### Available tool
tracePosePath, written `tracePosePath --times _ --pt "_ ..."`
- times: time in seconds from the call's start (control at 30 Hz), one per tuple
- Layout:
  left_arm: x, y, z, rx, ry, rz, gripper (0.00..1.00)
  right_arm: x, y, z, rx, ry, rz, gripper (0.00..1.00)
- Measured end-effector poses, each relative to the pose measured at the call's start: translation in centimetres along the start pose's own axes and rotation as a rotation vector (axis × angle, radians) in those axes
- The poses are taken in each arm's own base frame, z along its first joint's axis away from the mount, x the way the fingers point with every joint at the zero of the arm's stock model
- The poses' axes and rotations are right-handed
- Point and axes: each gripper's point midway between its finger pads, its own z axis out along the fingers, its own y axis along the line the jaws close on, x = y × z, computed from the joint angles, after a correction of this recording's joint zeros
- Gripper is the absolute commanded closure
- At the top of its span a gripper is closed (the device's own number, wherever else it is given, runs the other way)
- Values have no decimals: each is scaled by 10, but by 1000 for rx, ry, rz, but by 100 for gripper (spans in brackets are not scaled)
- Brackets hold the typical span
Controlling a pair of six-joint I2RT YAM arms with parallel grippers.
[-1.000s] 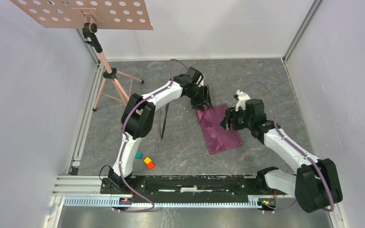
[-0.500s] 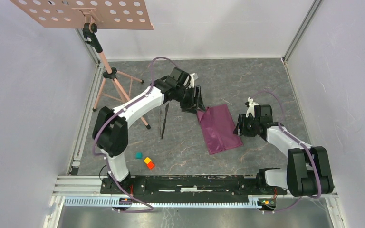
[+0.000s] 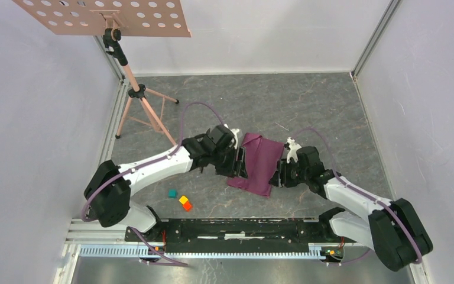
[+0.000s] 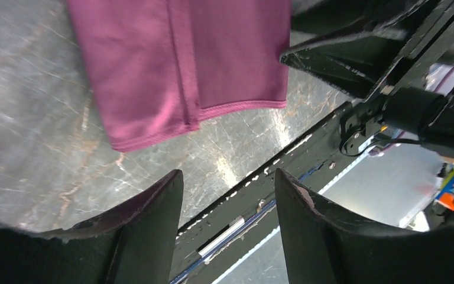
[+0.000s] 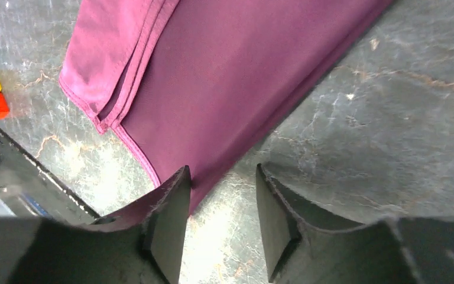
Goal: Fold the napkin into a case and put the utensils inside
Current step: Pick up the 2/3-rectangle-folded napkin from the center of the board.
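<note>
**Q:** Where would you grab the napkin (image 3: 259,161)?

**A:** Near hem, I'd say. It's soft, light and a bit slippery, so the folded layers will slide. It lies flat on the table (image 3: 307,106) between my grippers. Right gripper (image 5: 221,170) is spread and empty, with the hem by one fingertip, maybe touching. Left gripper (image 4: 227,176) is spread too, cloth just beyond.

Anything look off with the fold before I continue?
The napkin lies askew, and its folded layers are uneven: at its near end one layer's hem sticks out past the other. Nothing looks spilled or damaged.
</note>
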Motion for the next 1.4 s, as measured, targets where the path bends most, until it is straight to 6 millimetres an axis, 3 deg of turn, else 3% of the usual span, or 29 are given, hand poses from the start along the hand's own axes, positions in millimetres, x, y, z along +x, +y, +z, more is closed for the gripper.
tracePosePath --times 0.1,0.17,0.27,0.4,0.5,0.63,0.73,1.07,1.3,1.4 --pt "16 -11 9 -27 -19 29 34 -6 -1 -6 33 -37 21 16" --pt "27 -21 16 -45 -27 51 34 -16 -12 -12 101 -63 27 10" --pt "37 -35 32 -98 -40 103 34 -37 -44 -26 226 -115 87 7" --pt "34 -61 61 -182 -45 177 36 -56 -99 -55 421 -182 247 7" --pt "27 -81 86 -246 -51 224 40 -61 -115 -66 463 -208 309 8" --pt "26 -88 108 -339 -39 268 44 -62 -126 -75 460 -237 386 10" --pt "30 -79 121 -422 -13 295 45 -64 -127 -77 438 -248 410 10" --pt "48 -50 131 -548 65 328 51 -50 -115 -68 360 -227 400 11" --pt "48 -49 133 -554 76 340 84 -42 -100 -56 234 -191 325 11" --pt "48 -48 132 -559 76 342 92 -44 -88 -49 141 -210 287 9"
